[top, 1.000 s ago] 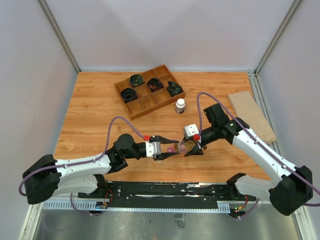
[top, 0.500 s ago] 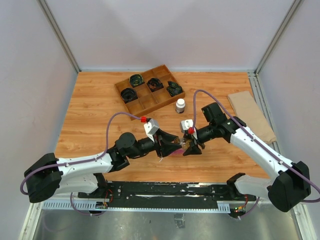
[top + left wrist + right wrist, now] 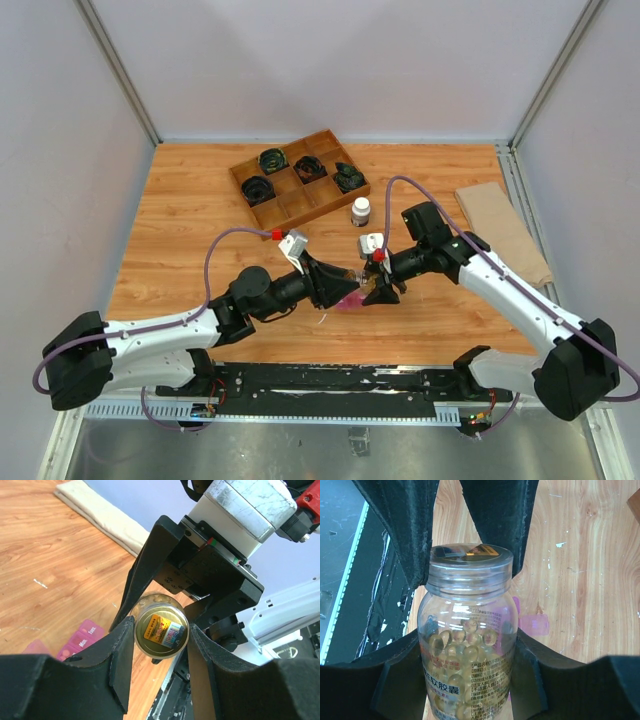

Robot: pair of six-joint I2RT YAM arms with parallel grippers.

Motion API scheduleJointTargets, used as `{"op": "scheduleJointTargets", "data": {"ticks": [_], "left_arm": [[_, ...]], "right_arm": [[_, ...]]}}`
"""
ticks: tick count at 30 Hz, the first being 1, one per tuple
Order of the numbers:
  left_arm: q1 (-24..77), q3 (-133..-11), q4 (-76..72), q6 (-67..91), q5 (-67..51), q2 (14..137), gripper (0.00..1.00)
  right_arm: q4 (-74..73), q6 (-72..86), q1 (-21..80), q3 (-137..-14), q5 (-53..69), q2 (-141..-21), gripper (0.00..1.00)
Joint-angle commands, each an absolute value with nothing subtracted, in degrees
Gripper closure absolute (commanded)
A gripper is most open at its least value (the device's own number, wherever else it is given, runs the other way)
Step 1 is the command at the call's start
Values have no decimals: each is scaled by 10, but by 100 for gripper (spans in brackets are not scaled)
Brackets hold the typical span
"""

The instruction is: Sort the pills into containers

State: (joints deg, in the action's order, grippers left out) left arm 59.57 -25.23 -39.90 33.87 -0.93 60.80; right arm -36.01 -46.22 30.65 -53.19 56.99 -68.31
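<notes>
Two grippers, one jar (image 3: 465,630): my right gripper (image 3: 381,291) is clamped round the jar body, pills (image 3: 464,647) inside; my left gripper (image 3: 160,635) pinches its lid (image 3: 470,567). Pink containers (image 3: 82,635) lie on the table (image 3: 200,220) just below.

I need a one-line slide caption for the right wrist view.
Right claw holds the pill jar; left claw flanks its lid.

Glossy clear jar (image 3: 465,650), translucent plastic containers (image 3: 84,634)

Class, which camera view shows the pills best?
Right wrist: the pills show clearly through the clear jar. Left wrist shows only the lid, end-on; from the top the jar is a speck, pills indiscernible.
</notes>
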Motion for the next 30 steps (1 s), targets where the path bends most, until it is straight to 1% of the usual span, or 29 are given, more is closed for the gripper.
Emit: {"op": "scheduleJointTargets", "data": {"ticks": [1, 5, 12, 13, 14, 15, 16, 18, 19, 20, 22, 25, 30], "left_arm": [[588, -272, -332, 399, 74, 603, 100], [587, -295, -279, 447, 96, 611, 100], [588, -290, -267, 540, 118, 613, 100], [588, -291, -268, 549, 117, 614, 99], [588, -293, -271, 551, 113, 614, 97], [588, -294, -280, 550, 110, 613, 91], [588, -293, -288, 547, 106, 612, 81], [588, -290, -298, 540, 101, 607, 54], [588, -291, -298, 537, 99, 604, 46], [588, -290, -297, 533, 98, 601, 41], [588, -287, -296, 531, 96, 594, 34], [588, -278, -297, 520, 92, 581, 30], [588, -251, -306, 465, 86, 537, 26]], "right_arm": [[-358, -484, 296, -549, 559, -679, 99], [-359, -483, 296, -549, 557, -680, 99], [-358, -482, 296, -550, 557, -680, 100], [-358, -482, 296, -549, 558, -679, 100], [-358, -482, 296, -549, 558, -679, 99], [-359, -482, 296, -549, 558, -679, 99], [-359, -482, 296, -549, 558, -679, 99], [-359, -482, 296, -549, 558, -679, 99], [-359, -483, 296, -548, 558, -679, 100], [-359, -483, 296, -548, 558, -679, 99], [-360, -484, 296, -548, 559, -679, 99], [-369, -490, 296, -551, 561, -681, 99], [-377, -499, 295, -554, 565, -680, 99]]}}
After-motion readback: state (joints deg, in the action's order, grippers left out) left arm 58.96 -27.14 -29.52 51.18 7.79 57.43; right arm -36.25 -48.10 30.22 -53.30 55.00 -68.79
